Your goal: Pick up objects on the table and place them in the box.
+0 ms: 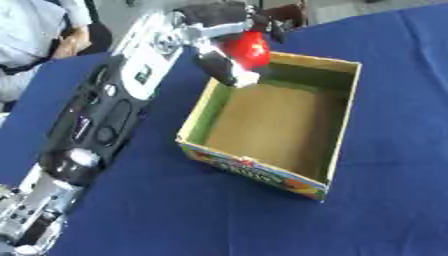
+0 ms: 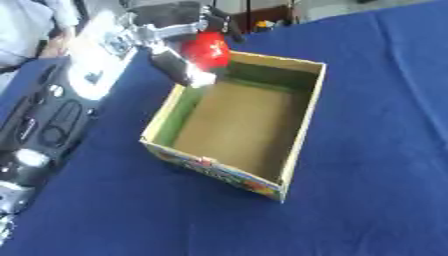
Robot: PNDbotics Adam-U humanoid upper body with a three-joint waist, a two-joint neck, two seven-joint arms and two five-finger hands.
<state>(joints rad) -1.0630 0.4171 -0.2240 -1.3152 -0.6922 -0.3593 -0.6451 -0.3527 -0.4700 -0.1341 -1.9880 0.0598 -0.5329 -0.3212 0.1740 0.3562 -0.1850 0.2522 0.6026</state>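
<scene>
In the left eye view, your left hand (image 1: 229,37) has its fingers curled round the red object (image 1: 248,48), held above the box's (image 1: 346,117) far-left corner: the placing step. Next, release it inside. In the right eye view, your arm reaches in from the left over the blue bench (image 2: 376,150).

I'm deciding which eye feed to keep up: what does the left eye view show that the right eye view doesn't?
The left eye view shows more of the left arm's lower silver part, down at the bottom left corner. Only the right eye view shows small yellow things beyond the table's far edge. Both show the left robot hand curled round a red object over the far left corner of the open box, whose floor is bare.
</scene>
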